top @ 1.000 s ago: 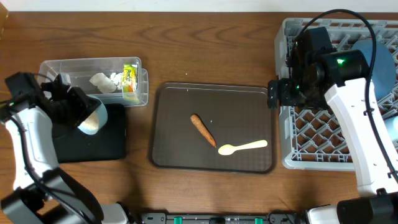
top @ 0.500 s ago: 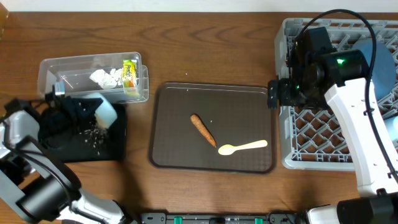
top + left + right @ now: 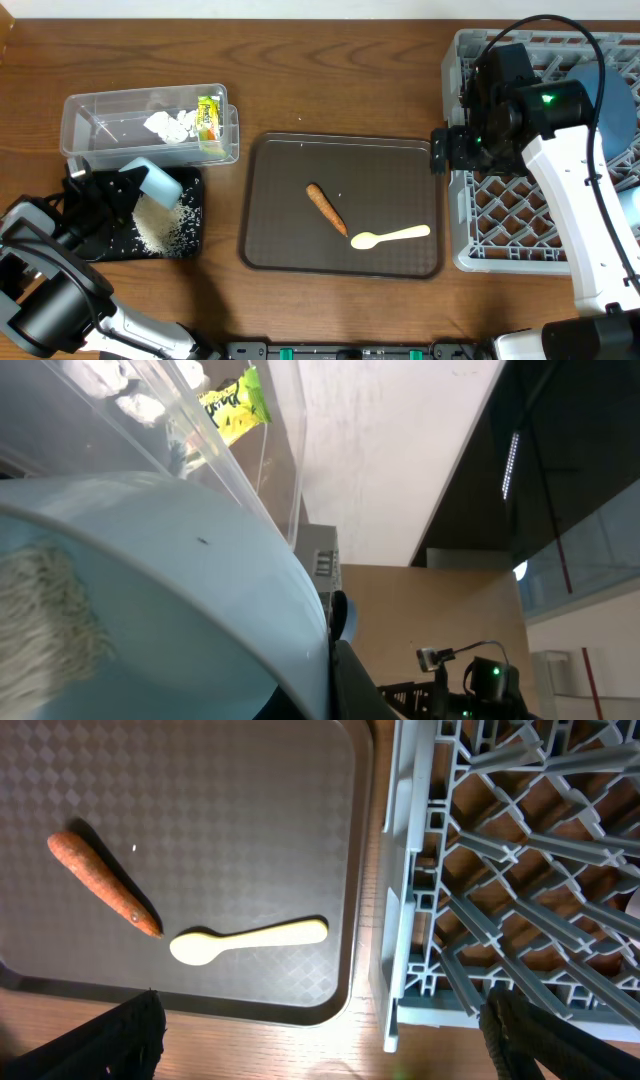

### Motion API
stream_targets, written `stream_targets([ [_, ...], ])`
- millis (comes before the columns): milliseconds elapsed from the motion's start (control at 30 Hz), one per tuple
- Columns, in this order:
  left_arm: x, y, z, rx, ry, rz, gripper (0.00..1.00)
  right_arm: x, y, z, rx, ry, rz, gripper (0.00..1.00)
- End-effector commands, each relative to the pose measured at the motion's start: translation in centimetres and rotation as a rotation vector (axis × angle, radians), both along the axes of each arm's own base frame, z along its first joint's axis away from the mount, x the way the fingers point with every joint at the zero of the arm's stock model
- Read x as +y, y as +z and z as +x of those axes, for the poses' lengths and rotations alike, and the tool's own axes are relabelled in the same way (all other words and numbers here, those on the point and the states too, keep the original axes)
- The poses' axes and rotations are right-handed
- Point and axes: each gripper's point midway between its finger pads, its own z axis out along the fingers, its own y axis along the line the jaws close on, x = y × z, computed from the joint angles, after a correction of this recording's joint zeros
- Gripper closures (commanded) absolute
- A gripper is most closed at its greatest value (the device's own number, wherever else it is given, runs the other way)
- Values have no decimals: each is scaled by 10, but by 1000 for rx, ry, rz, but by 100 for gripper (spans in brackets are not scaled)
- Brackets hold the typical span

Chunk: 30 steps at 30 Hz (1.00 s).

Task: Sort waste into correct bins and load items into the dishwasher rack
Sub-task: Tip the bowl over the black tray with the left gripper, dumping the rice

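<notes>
The rice grains (image 3: 160,225) lie in a heap on the black tray (image 3: 196,200) at the left of the table (image 3: 330,70), with a few strays towards the tray's right side. The small light blue cup (image 3: 158,180) is tipped over the heap, mouth down. The left gripper (image 3: 128,190) is closed on it. The left wrist view shows rice inside the cup.

Just beyond, the clear tub (image 3: 100,110) holds tissue wads (image 3: 172,124) and a wrapper (image 3: 209,118). The carrot piece (image 3: 326,208) and spoon (image 3: 390,237) lie on the brown tray (image 3: 400,170). The right gripper (image 3: 442,150) hangs wide open and empty at the left edge of the dishwasher rack (image 3: 500,240).

Hazards:
- The tray is shallow, so a quick swing of the cup may scatter grains onto the table.
- Leftover rice may be carried into the rack.
- The tilted cup may slip or strike the tub wall.
</notes>
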Motion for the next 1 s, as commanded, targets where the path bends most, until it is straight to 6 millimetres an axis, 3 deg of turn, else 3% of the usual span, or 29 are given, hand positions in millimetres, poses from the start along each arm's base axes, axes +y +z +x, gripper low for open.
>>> stream_targets([
  [0,3,9,1,-47,14,-12,94,-3,-1,1,-2,8,-12,1],
  [200,10,5,7,-63,13,40,94,-3,-1,1,-2,8,-12,1],
  [267,14,-3,9,31,23,0,94,-3,-1,1,-2,8,-12,1],
  [367,13,10,9,-14,26,-49,94,-3,-1,1,-2,8,-12,1],
  [433,13,12,9,-57,23,6,94,-3,-1,1,-2,8,-12,1],
  [500,15,1,9,13,26,19,94,-3,-1,1,-2,8,-12,1],
  [600,14,14,9,-33,29,-27,94,-3,-1,1,-2,8,-12,1],
  [633,15,10,9,-30,27,6,94,-3,-1,1,-2,8,-12,1],
  [700,21,-13,6,153,51,-1,94,-3,-1,1,-2,8,-12,1],
  [733,22,-11,6,166,60,-31,94,-3,-1,1,-3,8,-12,1],
  [767,21,9,8,37,50,-65,94,-3,-1,1,-3,8,-12,1],
  [800,20,13,8,7,46,-55,94,-3,-1,1,-3,8,-12,1],
  [833,21,10,9,17,46,-31,94,-3,-1,1,-3,8,-12,1],
  [900,25,-16,6,232,78,-51,94,-3,-1,1,-2,8,-12,1],
  [967,23,11,9,49,58,-86,94,-3,-1,1,-2,8,-12,1],
])
